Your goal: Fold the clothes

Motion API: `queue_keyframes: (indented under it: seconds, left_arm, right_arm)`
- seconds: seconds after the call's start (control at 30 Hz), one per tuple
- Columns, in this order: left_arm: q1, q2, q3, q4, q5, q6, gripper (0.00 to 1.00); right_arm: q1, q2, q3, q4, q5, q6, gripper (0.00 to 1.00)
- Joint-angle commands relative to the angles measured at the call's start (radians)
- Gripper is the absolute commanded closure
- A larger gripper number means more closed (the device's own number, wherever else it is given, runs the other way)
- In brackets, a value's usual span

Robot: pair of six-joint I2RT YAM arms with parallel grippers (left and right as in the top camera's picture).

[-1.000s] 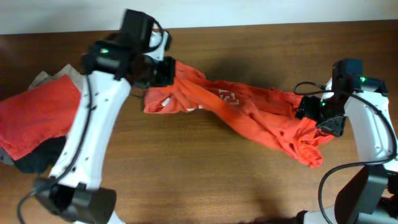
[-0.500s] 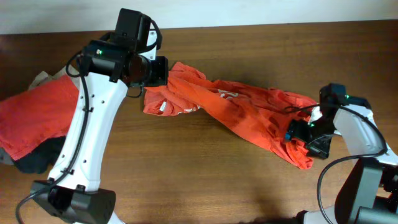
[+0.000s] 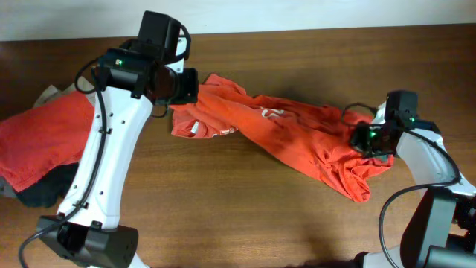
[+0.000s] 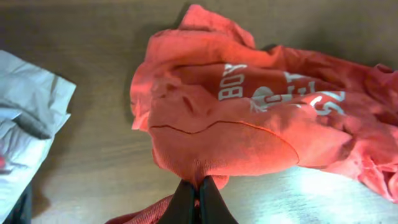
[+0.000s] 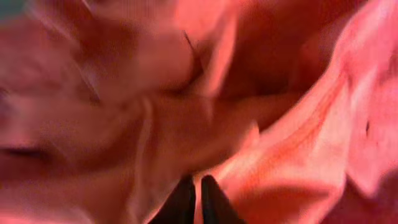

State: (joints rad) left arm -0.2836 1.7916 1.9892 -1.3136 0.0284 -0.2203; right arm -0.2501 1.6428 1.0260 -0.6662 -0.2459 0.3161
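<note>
An orange-red T-shirt (image 3: 290, 130) with white lettering lies crumpled and stretched across the table from upper left to right. My left gripper (image 3: 195, 84) is at its left end. The left wrist view shows this gripper (image 4: 198, 186) shut on a pinch of the shirt (image 4: 249, 124), lettering facing up. My right gripper (image 3: 364, 140) is pressed into the bunched right end. In the right wrist view, blurred red fabric (image 5: 186, 93) fills the frame and the right gripper (image 5: 198, 183) has its jaws drawn together with a thin fold between them.
More red clothes (image 3: 44, 138) lie in a pile at the left edge over a dark garment (image 3: 44, 190). A grey cloth (image 4: 31, 118) sits left of the shirt. Bare wooden table (image 3: 223, 216) stretches along the front.
The right gripper dipped toward the shirt's lower right end, then closed from wide open onto the fabric. The left arm moved slightly at first, then held still.
</note>
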Motion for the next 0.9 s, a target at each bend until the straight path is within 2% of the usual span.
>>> queue_keyframes:
  seconds: [0.0, 0.03, 0.17, 0.2, 0.27, 0.37, 0.43, 0.53, 0.6, 0.63, 0.7, 0.73, 0.83, 0.87]
  left_arm:
    - [0.006, -0.001, 0.005, -0.017, -0.056, 0.013, 0.99]
    - [0.007, -0.001, 0.005, -0.019, -0.055, 0.013, 0.99]
    - [0.01, -0.001, 0.005, -0.015, -0.055, 0.012, 0.99]
    - [0.01, -0.001, 0.005, -0.015, -0.055, 0.012, 0.99]
    - [0.01, -0.001, 0.005, -0.013, -0.055, 0.013, 0.99]
    - [0.01, -0.001, 0.005, 0.0, -0.055, 0.012, 0.99]
    - [0.01, -0.001, 0.005, 0.008, -0.055, 0.012, 1.0]
    - [0.01, -0.001, 0.005, 0.017, -0.055, 0.012, 1.0]
    - [0.01, -0.001, 0.005, 0.018, -0.055, 0.012, 1.0]
    - [0.01, -0.001, 0.005, 0.017, -0.055, 0.012, 0.99]
    - [0.01, -0.001, 0.005, 0.012, -0.055, 0.012, 0.99]
    - [0.01, -0.001, 0.005, 0.01, -0.055, 0.012, 1.0]
    - [0.01, -0.001, 0.005, 0.002, -0.055, 0.012, 1.0]
    - [0.01, -0.001, 0.005, 0.0, -0.055, 0.012, 0.99]
  right_arm:
    - [-0.04, 0.002, -0.002, 0.07, -0.005, 0.037, 0.92]
    - [-0.063, 0.002, 0.002, 0.087, -0.006, 0.038, 0.96]
    - [-0.142, 0.002, 0.037, 0.038, -0.069, 0.024, 0.95]
    - [-0.154, 0.002, 0.046, -0.003, -0.105, 0.006, 0.89]
    - [-0.163, 0.002, 0.05, -0.097, -0.178, -0.039, 0.69]
    - [-0.131, 0.002, 0.039, -0.248, -0.188, -0.079, 0.46]
    - [-0.088, 0.002, 0.014, -0.282, -0.177, -0.098, 0.38]
    - [-0.025, 0.002, -0.044, -0.23, -0.093, -0.038, 0.34]
    - [0.0, 0.002, -0.086, -0.149, -0.027, 0.026, 0.39]
    - [0.005, 0.002, -0.1, -0.114, -0.006, 0.048, 0.53]
    - [0.008, 0.002, -0.126, -0.042, 0.008, 0.087, 0.73]
    - [0.008, 0.003, -0.13, -0.023, 0.008, 0.091, 0.8]
    - [0.008, 0.002, -0.129, 0.003, 0.003, 0.09, 0.96]
    - [0.006, 0.002, -0.122, 0.002, -0.008, 0.089, 0.96]
